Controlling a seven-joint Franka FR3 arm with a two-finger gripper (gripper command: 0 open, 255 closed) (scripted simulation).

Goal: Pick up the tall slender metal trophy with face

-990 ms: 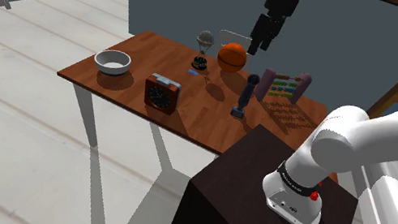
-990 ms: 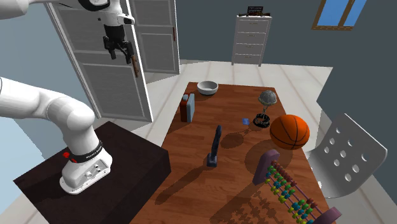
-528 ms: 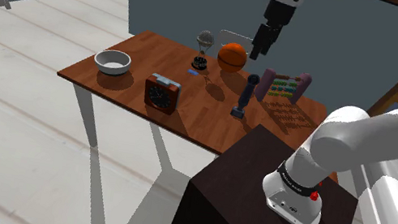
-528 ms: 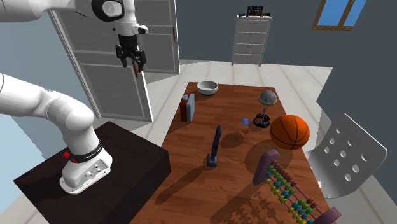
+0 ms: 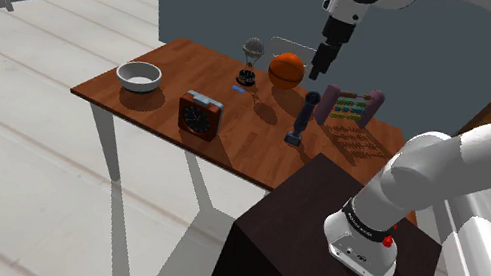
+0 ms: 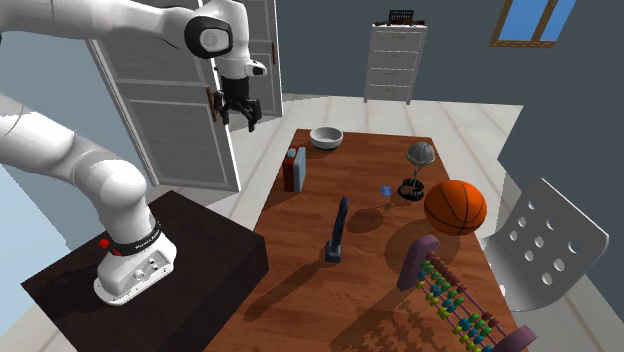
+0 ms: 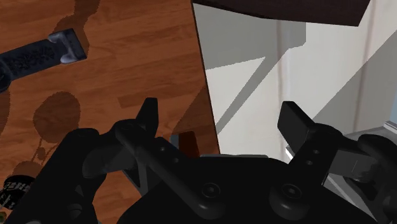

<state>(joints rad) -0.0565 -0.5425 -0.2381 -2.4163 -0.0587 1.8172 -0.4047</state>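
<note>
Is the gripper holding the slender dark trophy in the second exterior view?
No, the gripper hangs open and empty in the air, apart from the slender dark trophy, which stands alone on the wooden table.

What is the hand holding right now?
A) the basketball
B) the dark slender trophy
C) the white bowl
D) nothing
D: in the wrist view the hand has its fingers standing apart with nothing clasped between them, and the dark slender trophy stands upright on the wooden table, apart from the hand.
</note>
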